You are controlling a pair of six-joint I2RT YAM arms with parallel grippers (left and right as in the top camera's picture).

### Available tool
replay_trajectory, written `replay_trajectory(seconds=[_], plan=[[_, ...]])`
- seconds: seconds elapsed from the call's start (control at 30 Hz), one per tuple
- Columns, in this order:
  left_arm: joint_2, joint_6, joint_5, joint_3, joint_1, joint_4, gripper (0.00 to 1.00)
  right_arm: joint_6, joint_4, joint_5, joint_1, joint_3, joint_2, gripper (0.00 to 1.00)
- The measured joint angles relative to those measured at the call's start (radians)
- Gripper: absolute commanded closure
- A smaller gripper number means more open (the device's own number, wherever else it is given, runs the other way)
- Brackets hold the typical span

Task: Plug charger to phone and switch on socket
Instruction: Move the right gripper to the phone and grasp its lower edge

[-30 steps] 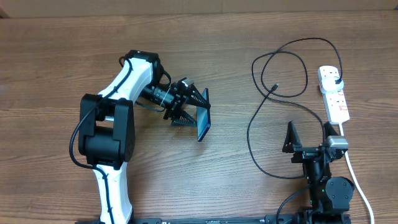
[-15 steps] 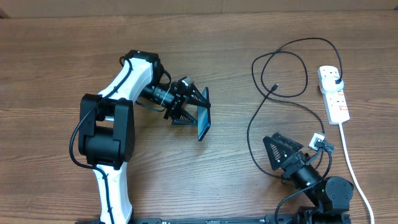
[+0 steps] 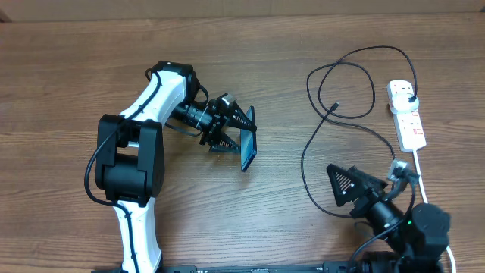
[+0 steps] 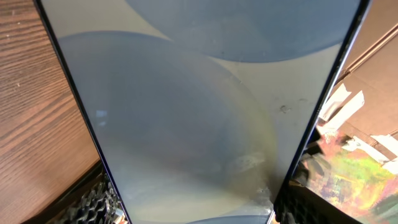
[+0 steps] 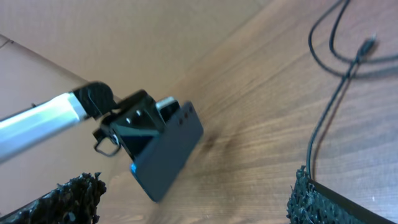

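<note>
The phone [image 3: 248, 155] is gripped by the left pincer [image 3: 242, 141], whose fingers are clenched on its two long edges; it is turned on edge left of the tabletop's [image 3: 68, 91] middle, so that from overhead only a thin dark blue slab is seen; whether its lower end touches the wood cannot be told. In the left wrist view the lit pale blue-grey screen [image 4: 199, 106] fills nearly the whole frame, and black ribbed finger pads [image 4: 93, 202] are seen at its lower edges. From the right wrist the phone's dark back [image 5: 168, 152] is seen tilted, held by the clamp at the end of the white arm.

The right pincer [image 5: 199, 202] is released; its two black fingers [image 5: 68, 199] are spread wide at the bottom corners of its own view, with nothing between them; it is held up over the near right of the tabletop, well apart from the phone.

The charger [image 3: 303, 163] lies in loose loops on the right side; its small connector tip [image 3: 334, 106] rests free on the wood, apart from the phone; its white plug [image 3: 410, 98] is seated in the far outlet of the socket [image 3: 409, 125], which lies near the right edge, with its thick white cord [image 3: 428, 208] trailing towards the near edge. The position of the switch cannot be made out.
</note>
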Motion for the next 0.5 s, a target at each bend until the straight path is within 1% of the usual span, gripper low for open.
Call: replay_trajectory(seconds=[0.1, 0.23, 0.37, 0.4, 0.43, 0.47, 0.5], plan=[[0.0, 0.0, 0.0, 0.0, 0.0, 0.005, 0.38, -0.014, -0.005, 0.014, 0.022, 0.076, 0.097, 0.01], [0.0, 0.0, 0.0, 0.0, 0.0, 0.006, 0.38, -0.023, 0.005, 0.036, 0.105, 0.138, 0.245, 0.01], [0.0, 0.0, 0.0, 0.0, 0.0, 0.014, 0.38, -0.027, 0.013, 0.116, 0.245, 0.181, 0.389, 0.01], [0.0, 0.0, 0.0, 0.0, 0.0, 0.015, 0.38, -0.027, 0.019, 0.142, 0.291, 0.192, 0.423, 0.01], [0.0, 0.0, 0.0, 0.0, 0.0, 0.017, 0.37, -0.027, 0.035, 0.193, 0.374, 0.21, 0.476, 0.01], [0.0, 0.0, 0.0, 0.0, 0.0, 0.018, 0.38, -0.027, 0.039, 0.21, 0.396, 0.214, 0.486, 0.01], [0.0, 0.0, 0.001, 0.0, 0.0, 0.017, 0.37, -0.027, 0.047, 0.248, 0.451, 0.225, 0.515, 0.01]])
